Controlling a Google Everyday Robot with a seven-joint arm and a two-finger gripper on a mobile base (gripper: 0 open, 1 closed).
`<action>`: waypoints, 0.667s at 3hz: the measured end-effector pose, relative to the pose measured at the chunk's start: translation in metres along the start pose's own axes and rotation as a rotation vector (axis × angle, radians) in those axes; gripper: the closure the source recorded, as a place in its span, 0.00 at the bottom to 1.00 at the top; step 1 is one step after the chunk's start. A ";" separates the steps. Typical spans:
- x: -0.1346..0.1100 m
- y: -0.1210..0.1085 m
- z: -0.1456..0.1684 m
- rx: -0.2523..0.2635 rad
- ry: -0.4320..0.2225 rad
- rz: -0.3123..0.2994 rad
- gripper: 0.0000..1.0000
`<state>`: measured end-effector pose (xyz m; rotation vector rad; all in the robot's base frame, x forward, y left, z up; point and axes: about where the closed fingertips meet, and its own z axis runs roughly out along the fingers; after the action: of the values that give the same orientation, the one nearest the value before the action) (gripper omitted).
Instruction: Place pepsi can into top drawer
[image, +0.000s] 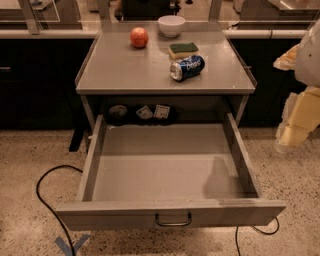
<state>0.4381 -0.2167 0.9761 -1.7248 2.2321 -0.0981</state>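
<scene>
One can (187, 68) is lying sideways on the worktop (127, 70) by the sponge (183, 49), the drawer (125, 215) is standing open, and the gripper (295, 130) is hanging far right, open or closed I cannot tell, so reaching to grasp is probably coming next.

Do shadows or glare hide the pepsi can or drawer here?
Camera view: no; a soft shadow darkens the right floor of the open top drawer, the pepsi can on the tabletop only glints at its silver end, and the gripper hangs brightly lit at the right edge.
</scene>
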 end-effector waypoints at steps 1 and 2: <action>0.000 0.000 0.000 0.000 0.000 0.000 0.00; -0.003 -0.007 0.002 0.011 -0.009 -0.015 0.00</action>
<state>0.4462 -0.2151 0.9768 -1.7325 2.2087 -0.1063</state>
